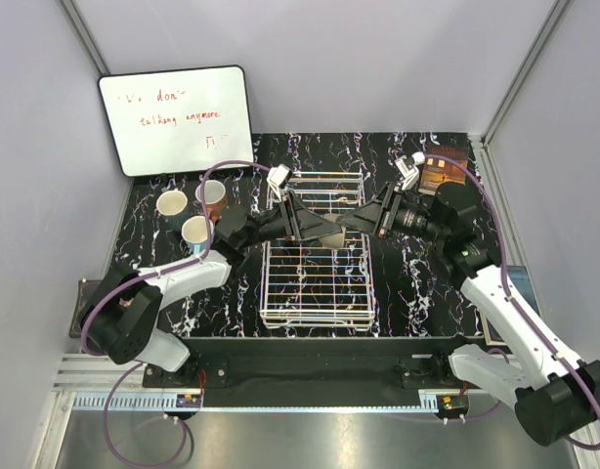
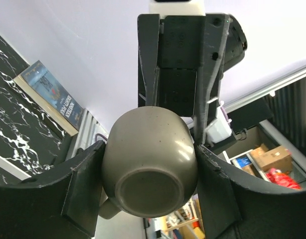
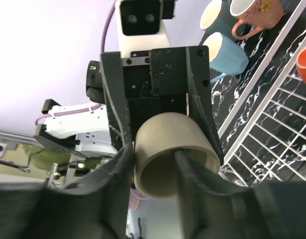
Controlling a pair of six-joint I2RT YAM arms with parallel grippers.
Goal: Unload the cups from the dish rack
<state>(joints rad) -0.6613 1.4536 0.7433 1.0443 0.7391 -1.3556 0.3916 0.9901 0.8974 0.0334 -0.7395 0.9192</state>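
Mug [image 2: 153,174], taupe-brown: we are clamping it in our left gripper [image 2: 150,152] above the dish rack [image 1: 317,293], our right gripper [image 3: 154,162] straddling its rim (gripping or loose, we cannot tell).

Enclosed test bench in a robotics lab

Plain grey panels [image 1: 378,59] wall in the black marbled table [image 1: 407,283]. A whiteboard [image 1: 175,119] leans at its back left corner, an aluminium rail [image 1: 310,402] lines its near edge, and cardboard boxes [image 2: 272,157] sit off the table.
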